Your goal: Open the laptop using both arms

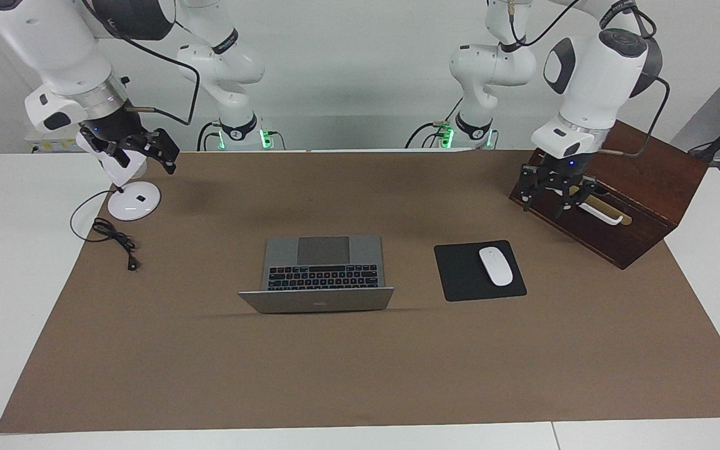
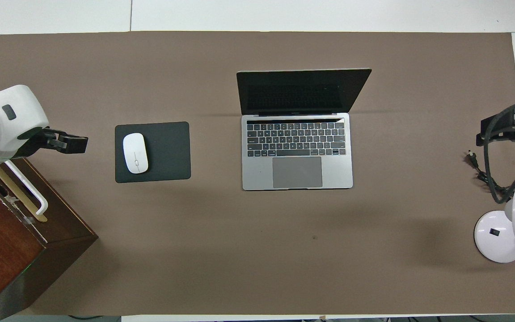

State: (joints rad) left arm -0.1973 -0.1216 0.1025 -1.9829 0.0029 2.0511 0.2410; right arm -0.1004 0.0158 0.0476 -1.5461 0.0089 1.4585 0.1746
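The silver-grey laptop stands open in the middle of the brown mat, its lid upright on the edge farther from the robots, with the black keyboard and grey trackpad showing. Neither arm touches it. My left gripper hangs open and empty over the front edge of the wooden box, well toward the left arm's end of the table; in the overhead view the left gripper pokes out beside the mouse pad. My right gripper is raised beyond the desk lamp, open and empty, with the right gripper partly cut off by the overhead view's edge.
A dark wooden box with a white handle stands at the left arm's end. A black mouse pad carrying a white mouse lies between the box and the laptop. A white desk lamp and its loose black cable sit at the right arm's end.
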